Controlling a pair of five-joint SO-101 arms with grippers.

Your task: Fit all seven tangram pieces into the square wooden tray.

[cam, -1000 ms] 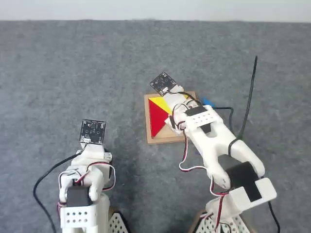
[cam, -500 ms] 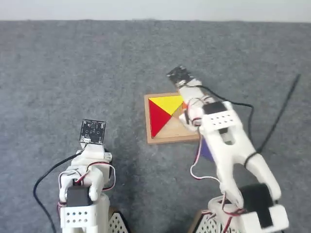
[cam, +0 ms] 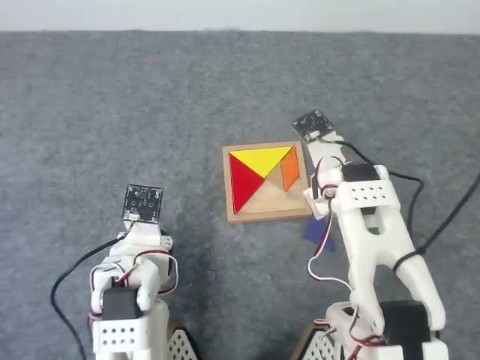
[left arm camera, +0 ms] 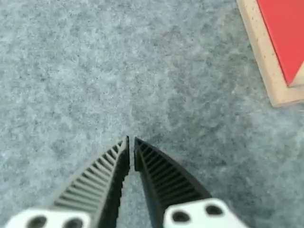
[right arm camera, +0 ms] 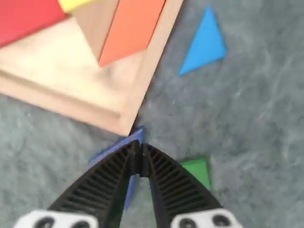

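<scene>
The square wooden tray (cam: 264, 212) lies mid-table and holds a red triangle (cam: 243, 185), a yellow triangle (cam: 262, 159) and an orange piece (cam: 290, 172). My right arm (cam: 361, 196) stands just right of the tray. In the right wrist view my right gripper (right arm camera: 140, 146) is shut, its tips over a dark blue piece (right arm camera: 110, 153) by the tray's corner (right arm camera: 124, 121). A green piece (right arm camera: 197, 172) and a light blue triangle (right arm camera: 204, 42) lie on the carpet nearby. My left gripper (left arm camera: 131, 140) is shut over bare carpet, apart from the tray (left arm camera: 265, 71).
Grey carpet covers the table. My left arm (cam: 131, 259) sits at the front left. The dark blue piece (cam: 313, 229) shows partly under the right arm. Black cables trail off to the right of the right arm.
My right arm has swung from above the tray to its right side, uncovering the orange piece lying in the tray. The left arm has kept still.
</scene>
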